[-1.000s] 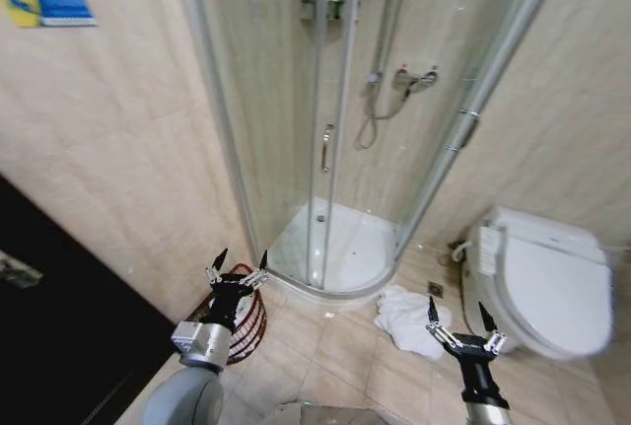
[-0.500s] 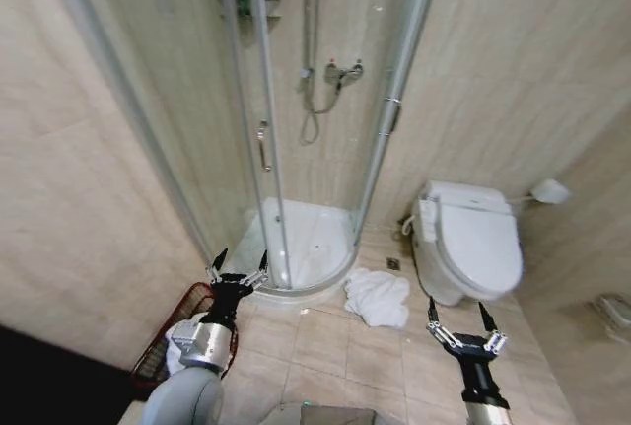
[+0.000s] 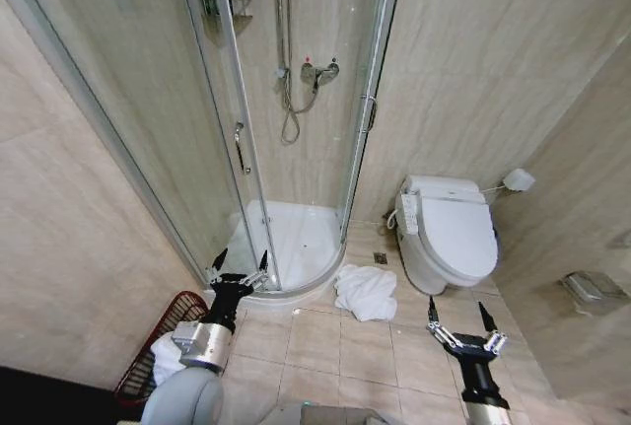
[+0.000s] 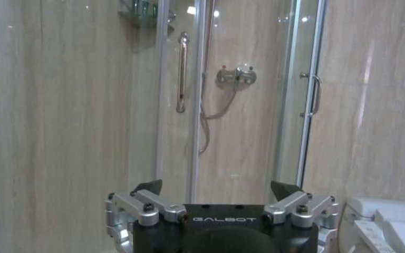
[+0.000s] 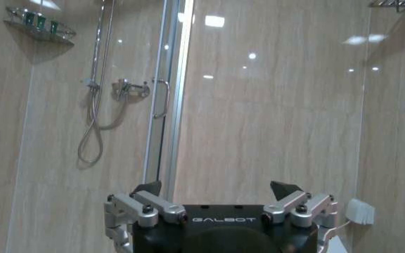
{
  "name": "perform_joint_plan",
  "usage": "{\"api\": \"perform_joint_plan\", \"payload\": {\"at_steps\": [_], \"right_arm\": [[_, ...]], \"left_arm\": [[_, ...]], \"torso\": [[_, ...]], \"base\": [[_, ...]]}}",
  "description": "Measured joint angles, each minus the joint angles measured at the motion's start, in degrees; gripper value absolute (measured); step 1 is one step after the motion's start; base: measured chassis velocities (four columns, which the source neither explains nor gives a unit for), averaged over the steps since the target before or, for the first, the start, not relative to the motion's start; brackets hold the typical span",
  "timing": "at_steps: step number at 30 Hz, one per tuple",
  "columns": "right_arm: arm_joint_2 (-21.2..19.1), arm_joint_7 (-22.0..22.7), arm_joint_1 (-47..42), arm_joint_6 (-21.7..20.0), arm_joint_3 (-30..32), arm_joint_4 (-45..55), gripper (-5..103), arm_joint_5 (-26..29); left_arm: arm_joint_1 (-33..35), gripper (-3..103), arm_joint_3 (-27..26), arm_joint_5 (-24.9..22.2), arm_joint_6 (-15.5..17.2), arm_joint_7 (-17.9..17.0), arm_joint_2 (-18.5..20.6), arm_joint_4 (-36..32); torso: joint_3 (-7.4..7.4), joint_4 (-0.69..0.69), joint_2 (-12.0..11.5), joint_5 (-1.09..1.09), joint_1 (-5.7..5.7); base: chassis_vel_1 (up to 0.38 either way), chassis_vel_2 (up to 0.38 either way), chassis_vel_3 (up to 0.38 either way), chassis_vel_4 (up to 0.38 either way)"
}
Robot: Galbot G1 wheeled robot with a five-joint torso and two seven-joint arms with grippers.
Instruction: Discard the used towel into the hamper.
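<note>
A crumpled white towel (image 3: 365, 291) lies on the tiled floor between the shower tray and the toilet. The hamper (image 3: 155, 343), a dark reddish-brown wire basket with something white inside, stands at the lower left against the wall. My left gripper (image 3: 240, 265) is raised and open at the lower left, above the hamper's right side. Farther right, my right gripper (image 3: 459, 318) is also open and empty, over the floor to the right of the towel. The left wrist view has the left gripper (image 4: 217, 188) facing the shower; the right gripper (image 5: 217, 188) faces the wall.
A glass corner shower enclosure (image 3: 237, 139) with a white tray (image 3: 291, 238) fills the middle. A white toilet (image 3: 449, 233) stands at the right, a metal toilet-paper holder on the wall farther right. Bare floor tiles (image 3: 345, 346) lie in front of me.
The whole picture has swung, so the camera has turned right: shower and towel have shifted left, the toilet is fully in view. Both grippers keep their places in the picture, still open.
</note>
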Motion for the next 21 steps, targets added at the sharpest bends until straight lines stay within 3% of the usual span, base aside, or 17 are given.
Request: {"api": "perform_joint_plan", "payload": {"at_steps": [21], "right_arm": [[0.0, 0.0, 0.0, 0.0, 0.0, 0.0, 100, 0.0]], "left_arm": [[0.0, 100, 0.0, 0.0, 0.0, 0.0, 0.0, 0.0]], "torso": [[0.08, -0.01, 0.2, 0.00, 0.08]], "base": [[0.025, -0.029, -0.027, 0.025]]}}
